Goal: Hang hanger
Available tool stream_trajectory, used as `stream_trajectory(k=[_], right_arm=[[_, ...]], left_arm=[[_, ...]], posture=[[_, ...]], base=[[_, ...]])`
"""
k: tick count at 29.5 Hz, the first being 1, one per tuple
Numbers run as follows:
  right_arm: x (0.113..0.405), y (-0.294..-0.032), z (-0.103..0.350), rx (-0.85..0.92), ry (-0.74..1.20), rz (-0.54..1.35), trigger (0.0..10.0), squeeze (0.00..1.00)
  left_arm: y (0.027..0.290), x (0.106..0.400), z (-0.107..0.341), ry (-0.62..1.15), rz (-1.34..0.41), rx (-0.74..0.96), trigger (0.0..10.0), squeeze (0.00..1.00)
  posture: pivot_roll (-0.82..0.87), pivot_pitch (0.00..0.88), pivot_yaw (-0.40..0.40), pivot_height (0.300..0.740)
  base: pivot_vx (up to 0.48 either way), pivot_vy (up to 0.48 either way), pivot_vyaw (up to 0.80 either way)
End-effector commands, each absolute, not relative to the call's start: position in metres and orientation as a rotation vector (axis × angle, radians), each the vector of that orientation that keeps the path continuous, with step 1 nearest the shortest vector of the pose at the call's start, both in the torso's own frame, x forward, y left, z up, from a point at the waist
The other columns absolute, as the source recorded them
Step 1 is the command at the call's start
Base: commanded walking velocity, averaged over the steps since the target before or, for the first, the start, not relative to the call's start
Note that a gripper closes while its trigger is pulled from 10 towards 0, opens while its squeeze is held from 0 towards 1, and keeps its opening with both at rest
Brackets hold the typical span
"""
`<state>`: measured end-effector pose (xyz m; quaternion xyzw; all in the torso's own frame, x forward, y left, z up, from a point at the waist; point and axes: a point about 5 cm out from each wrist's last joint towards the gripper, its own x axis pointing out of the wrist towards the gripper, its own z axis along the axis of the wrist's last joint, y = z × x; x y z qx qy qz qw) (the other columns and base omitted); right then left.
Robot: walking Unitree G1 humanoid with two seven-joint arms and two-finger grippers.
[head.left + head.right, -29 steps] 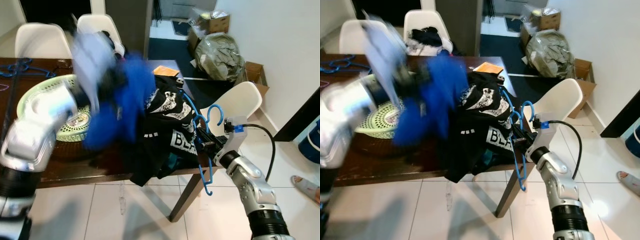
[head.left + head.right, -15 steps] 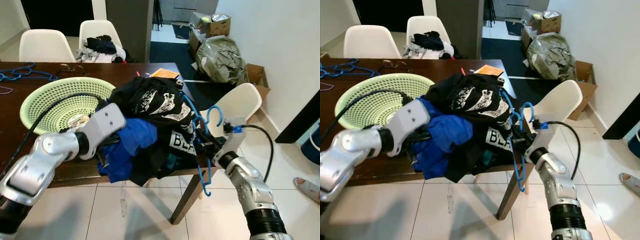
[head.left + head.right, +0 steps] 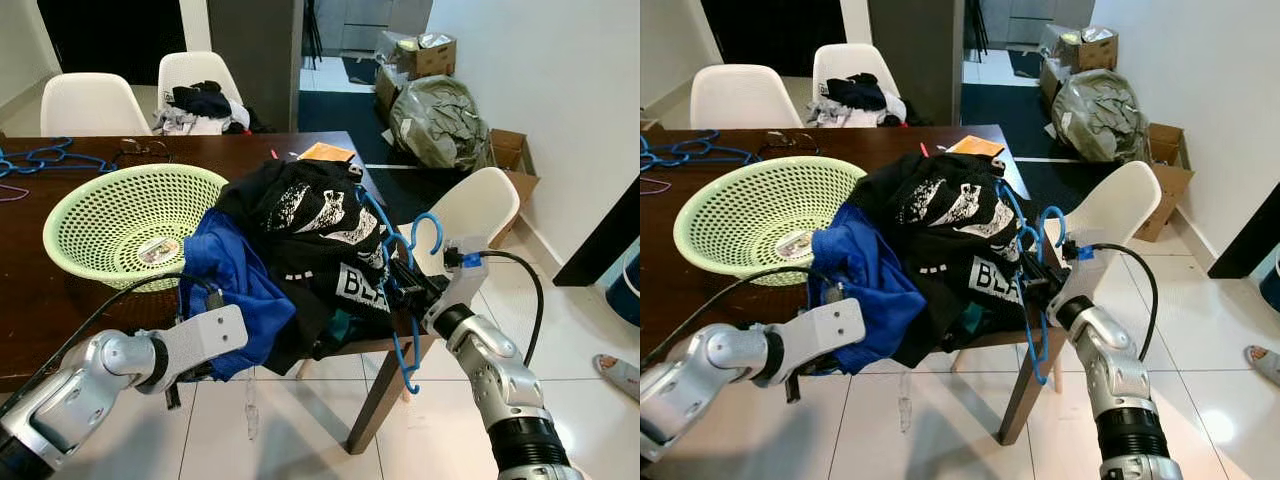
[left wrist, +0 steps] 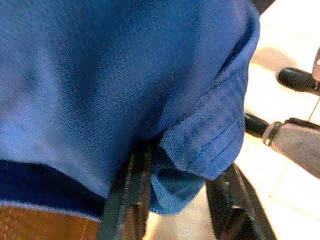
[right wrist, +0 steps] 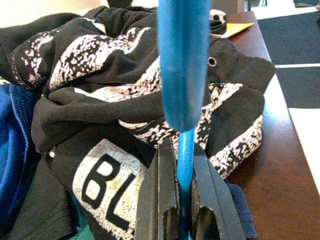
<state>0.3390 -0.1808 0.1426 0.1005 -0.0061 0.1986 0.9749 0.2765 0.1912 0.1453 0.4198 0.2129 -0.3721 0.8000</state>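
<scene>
Blue hanger point(image 3: 404, 290) clenched in my right gripper point(image 5: 181, 200) at table corner, left gripper point(image 4: 175, 200) open around edge of blue garment point(image 3: 235, 285), green basket point(image 3: 75, 215) holding one small packet point(image 3: 153, 251).

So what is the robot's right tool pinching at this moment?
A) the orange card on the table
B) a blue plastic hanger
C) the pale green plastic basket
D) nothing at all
B: the right wrist view shows the right tool with its two black fingers closed on the thin bar of the blue plastic hanger, at the table corner beside the black printed shirt.
</scene>
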Motion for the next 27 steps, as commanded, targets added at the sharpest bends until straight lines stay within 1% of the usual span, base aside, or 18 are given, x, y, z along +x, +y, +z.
stream_trajectory(k=[1, 2, 3, 4, 6, 9, 11, 12, 13, 14, 15, 16, 18, 20, 25, 26, 27], right_arm=[[0.339, -0.178, 0.139, 0.216, -0.002, 0.409, 10.0, 0.00], [0.339, -0.178, 0.139, 0.216, -0.002, 0.409, 10.0, 0.00], [0.339, -0.178, 0.138, 0.216, -0.001, 0.409, 10.0, 0.00], [0.339, -0.178, 0.137, 0.215, 0.000, 0.409, 10.0, 0.00], [0.338, -0.178, 0.137, 0.214, 0.001, 0.410, 10.0, 0.00], [0.338, -0.178, 0.136, 0.214, 0.001, 0.411, 10.0, 0.00], [0.338, -0.177, 0.136, 0.215, 0.003, 0.415, 10.0, 0.00], [0.338, -0.177, 0.136, 0.215, 0.003, 0.415, 10.0, 0.00], [0.338, -0.177, 0.135, 0.216, 0.004, 0.417, 10.0, 0.00], [0.338, -0.178, 0.135, 0.216, 0.006, 0.419, 10.0, 0.00], [0.338, -0.178, 0.135, 0.216, 0.006, 0.419, 10.0, 0.00], [0.338, -0.178, 0.135, 0.216, 0.007, 0.420, 10.0, 0.00], [0.339, -0.177, 0.134, 0.213, 0.011, 0.425, 10.0, 0.00], [0.339, -0.177, 0.134, 0.212, 0.014, 0.427, 10.0, 0.00], [0.339, -0.177, 0.134, 0.208, 0.014, 0.429, 10.0, 0.00], [0.339, -0.178, 0.135, 0.206, 0.015, 0.430, 10.0, 0.00], [0.339, -0.178, 0.135, 0.205, 0.015, 0.430, 10.0, 0.00]], left_arm=[[0.201, 0.275, 0.147, 0.485, -0.759, 0.909, 10.0, 1.00], [0.201, 0.275, 0.147, 0.485, -0.759, 0.909, 10.0, 1.00], [0.199, 0.280, 0.160, 0.421, -0.701, 0.852, 10.0, 1.00], [0.192, 0.287, 0.181, 0.320, -0.639, 0.752, 10.0, 1.00], [0.185, 0.290, 0.207, 0.208, -0.586, 0.618, 10.0, 1.00], [0.181, 0.289, 0.215, 0.174, -0.577, 0.572, 10.0, 1.00], [0.186, 0.293, 0.232, 0.125, -0.406, 0.415, 10.0, 1.00], [0.186, 0.293, 0.232, 0.125, -0.406, 0.415, 10.0, 1.00], [0.190, 0.294, 0.237, 0.104, -0.314, 0.321, 10.0, 1.00], [0.193, 0.292, 0.238, 0.103, -0.252, 0.246, 10.0, 1.00], [0.193, 0.292, 0.238, 0.103, -0.252, 0.246, 10.0, 1.00], [0.194, 0.291, 0.237, 0.106, -0.224, 0.205, 10.0, 1.00], [0.190, 0.283, 0.217, 0.210, -0.221, 0.150, 10.0, 1.00], [0.188, 0.278, 0.206, 0.272, -0.212, 0.124, 10.0, 1.00], [0.189, 0.273, 0.195, 0.325, -0.162, 0.086, 10.0, 1.00], [0.192, 0.270, 0.188, 0.352, -0.104, 0.052, 10.0, 0.65], [0.197, 0.268, 0.181, 0.372, -0.046, 0.043, 10.0, 0.00]], posture=[[0.07, 0.082, -0.054, 0.740], [0.07, 0.082, -0.054, 0.740], [0.07, 0.081, -0.053, 0.740], [0.08, 0.080, -0.051, 0.740], [0.08, 0.080, -0.051, 0.740], [0.08, 0.079, -0.050, 0.740], [0.09, 0.080, -0.048, 0.740], [0.09, 0.080, -0.048, 0.740], [0.09, 0.080, -0.049, 0.740], [0.09, 0.079, -0.053, 0.740], [0.09, 0.079, -0.053, 0.740], [0.09, 0.079, -0.053, 0.740], [0.09, 0.080, -0.055, 0.740], [0.09, 0.081, -0.055, 0.740], [0.09, 0.087, -0.057, 0.740], [0.09, 0.089, -0.059, 0.740], [0.09, 0.089, -0.059, 0.740]], base=[[0.000, 0.000, 0.00], [0.000, 0.000, 0.00], [0.000, 0.000, 0.00], [0.000, 0.000, 0.00], [0.000, 0.000, 0.00], [0.000, 0.000, 0.00], [0.000, 0.000, 0.00], [0.000, 0.000, 0.00], [0.000, 0.000, 0.00], [0.000, 0.000, 0.00], [0.000, 0.000, 0.00], [0.000, 0.000, 0.00], [0.000, 0.000, 0.00], [0.000, 0.000, 0.00], [0.000, 0.000, 0.00], [0.000, 0.000, 0.00], [0.000, 0.000, 0.00]])
